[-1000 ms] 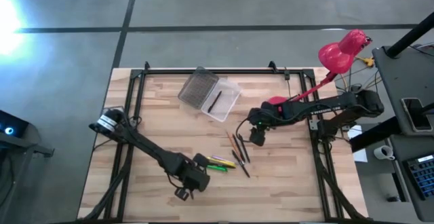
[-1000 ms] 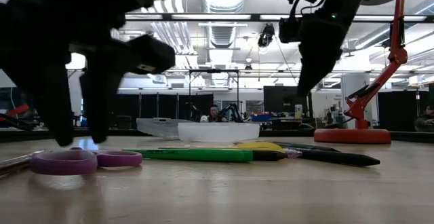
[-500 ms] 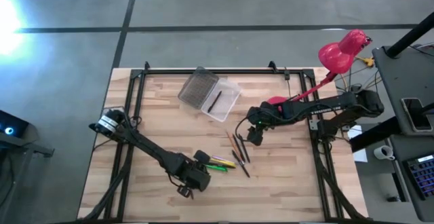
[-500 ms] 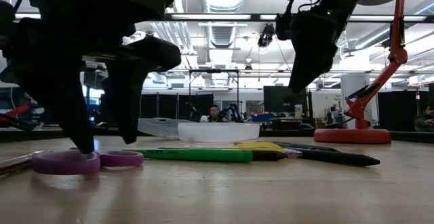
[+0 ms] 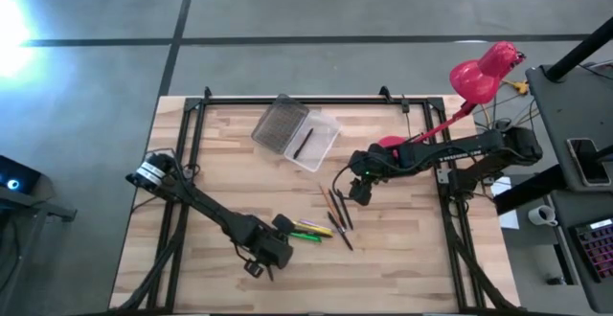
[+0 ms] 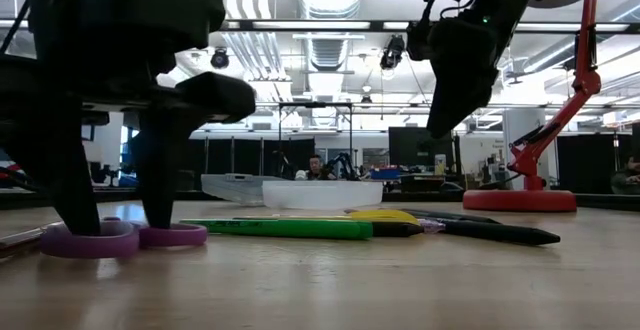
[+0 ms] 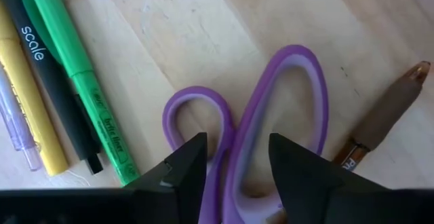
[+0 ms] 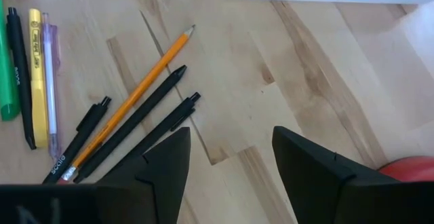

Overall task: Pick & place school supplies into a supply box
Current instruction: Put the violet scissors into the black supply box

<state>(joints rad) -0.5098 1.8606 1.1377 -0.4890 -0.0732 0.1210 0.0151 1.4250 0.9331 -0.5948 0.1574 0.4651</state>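
Observation:
The purple-handled scissors (image 7: 298, 68) lie flat near the table's near edge, their loops (image 6: 90, 242) on the wood. My left gripper (image 7: 234, 166) is open and down over them, pointing down. One fingertip stands in each loop, with the loops' joined inner sides between them. A green marker (image 7: 81, 81), black and yellow pens and a brown pen (image 7: 383, 119) lie beside it. My right gripper (image 5: 359, 190) is open and hovers above the pencil and black pens (image 8: 135, 95). The clear supply box (image 5: 321, 144) sits toward the far edge, with its ribbed lid (image 5: 281, 124) open and a black pen inside. My left gripper comes at the scissors from above, one fingertip (image 6: 160, 210) inside each handle loop (image 7: 196, 98), and the scissors lie flat on the table. Whether the fingers touch the purple handle, I cannot tell.
A red desk lamp (image 5: 484, 72) stands with its base (image 6: 518, 200) at the table's right edge, behind my right arm. The pens (image 5: 316, 230) lie in a loose cluster between the two grippers. Bare wood lies on the left half and along the near edge.
My left gripper has come down from just above the scissors until its open fingertips stand in the handle loops at table height. My right gripper has shifted slightly toward the table's left and then held still.

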